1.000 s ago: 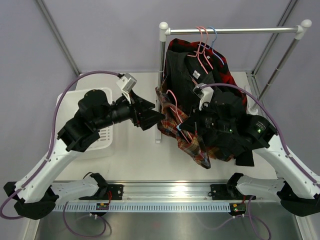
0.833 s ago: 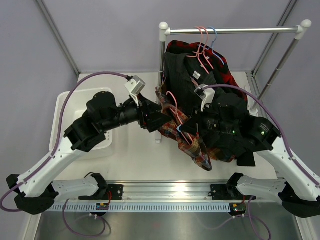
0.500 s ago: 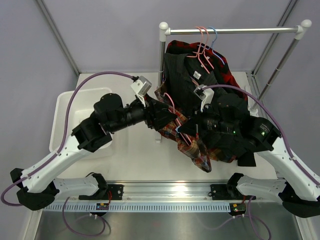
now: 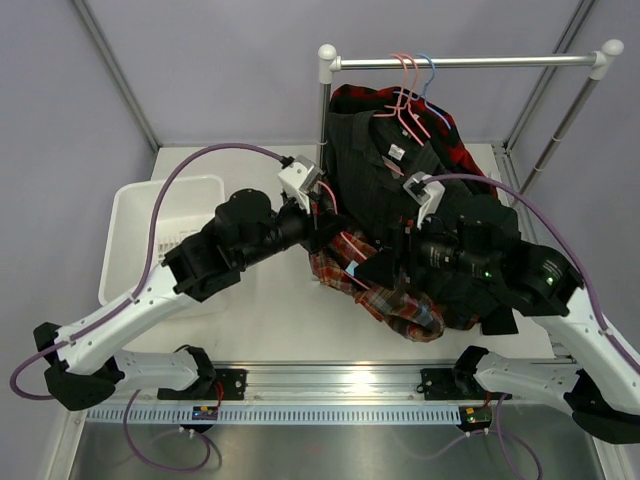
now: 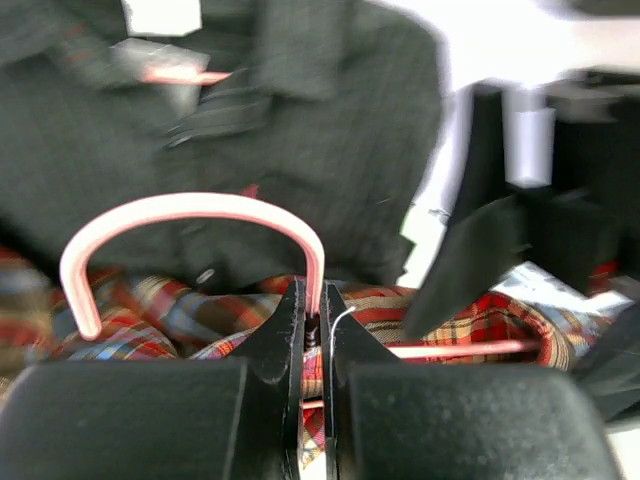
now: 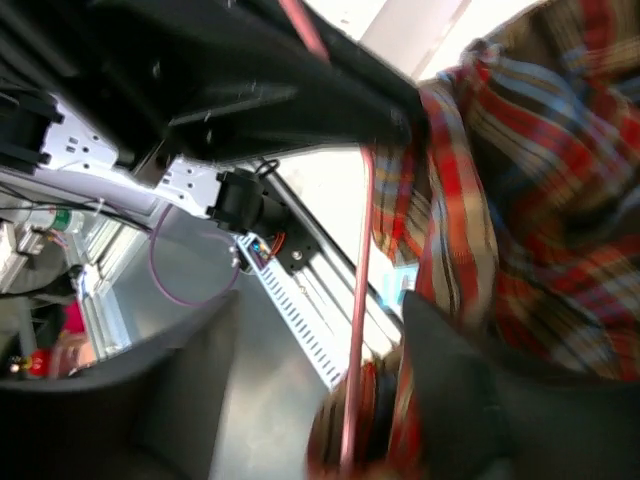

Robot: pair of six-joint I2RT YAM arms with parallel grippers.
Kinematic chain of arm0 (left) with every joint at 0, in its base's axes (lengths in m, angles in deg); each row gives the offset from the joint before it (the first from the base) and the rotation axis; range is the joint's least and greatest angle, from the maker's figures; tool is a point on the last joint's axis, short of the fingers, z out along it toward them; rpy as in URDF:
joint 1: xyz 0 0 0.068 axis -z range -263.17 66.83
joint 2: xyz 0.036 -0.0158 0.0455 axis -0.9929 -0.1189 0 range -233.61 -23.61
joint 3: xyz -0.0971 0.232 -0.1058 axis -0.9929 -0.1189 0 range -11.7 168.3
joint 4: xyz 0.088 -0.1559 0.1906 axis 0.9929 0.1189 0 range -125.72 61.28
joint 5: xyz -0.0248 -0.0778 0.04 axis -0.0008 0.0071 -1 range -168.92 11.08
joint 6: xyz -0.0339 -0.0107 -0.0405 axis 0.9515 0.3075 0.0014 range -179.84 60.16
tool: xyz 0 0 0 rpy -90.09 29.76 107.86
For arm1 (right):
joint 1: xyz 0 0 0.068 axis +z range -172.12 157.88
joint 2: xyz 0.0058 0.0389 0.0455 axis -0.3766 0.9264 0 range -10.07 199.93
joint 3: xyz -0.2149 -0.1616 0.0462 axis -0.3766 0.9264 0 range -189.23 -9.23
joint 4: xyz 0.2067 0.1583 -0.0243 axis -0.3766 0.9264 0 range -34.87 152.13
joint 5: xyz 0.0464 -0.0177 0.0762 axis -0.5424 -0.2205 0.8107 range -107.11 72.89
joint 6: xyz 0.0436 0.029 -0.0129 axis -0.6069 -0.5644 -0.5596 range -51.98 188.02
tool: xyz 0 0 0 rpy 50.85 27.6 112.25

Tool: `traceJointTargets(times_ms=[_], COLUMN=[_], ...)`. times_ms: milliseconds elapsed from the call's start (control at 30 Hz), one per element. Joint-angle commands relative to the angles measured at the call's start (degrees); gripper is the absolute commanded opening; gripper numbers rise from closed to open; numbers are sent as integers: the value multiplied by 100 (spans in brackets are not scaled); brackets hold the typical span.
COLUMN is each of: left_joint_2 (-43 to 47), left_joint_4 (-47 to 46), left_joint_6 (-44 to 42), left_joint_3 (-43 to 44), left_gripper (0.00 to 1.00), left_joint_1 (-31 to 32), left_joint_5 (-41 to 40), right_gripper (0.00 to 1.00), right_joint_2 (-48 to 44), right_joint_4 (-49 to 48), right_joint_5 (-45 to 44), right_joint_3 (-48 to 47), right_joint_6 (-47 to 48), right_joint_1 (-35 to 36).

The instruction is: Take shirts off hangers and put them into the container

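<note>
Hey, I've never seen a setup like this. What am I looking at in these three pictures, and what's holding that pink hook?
Two robot arms are mounted on a metal beam along the front edge of a white table. The wide picture looks down from above; the other two come from a camera on each wrist. The left pincer is shut on the neck of a thin pink wire hanger with a red-green-cream plaid shirt on it. The right pincer stands open beside that shirt. Dark fabric shirts hang from the white-and-grey metal rail; a white plastic tub sits at left.
</note>
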Motion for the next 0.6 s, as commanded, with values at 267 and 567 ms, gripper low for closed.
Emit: traceJointTargets(times_ms=[267, 567], left_joint_2=[-1129, -1560], left_joint_4=[2965, 3624], left_joint_6=[349, 455], left_joint_3=[3387, 4344], left_gripper=[0, 0], left_joint_1=[64, 64], left_joint_5=[-2925, -3004], right_gripper=[91, 87], right_joint_2=[-1041, -1084], right_joint_4=[1159, 1195], right_joint_5=[-557, -1005], right_joint_3=[-87, 510], right_joint_6=[364, 866], right_joint_1=[49, 84])
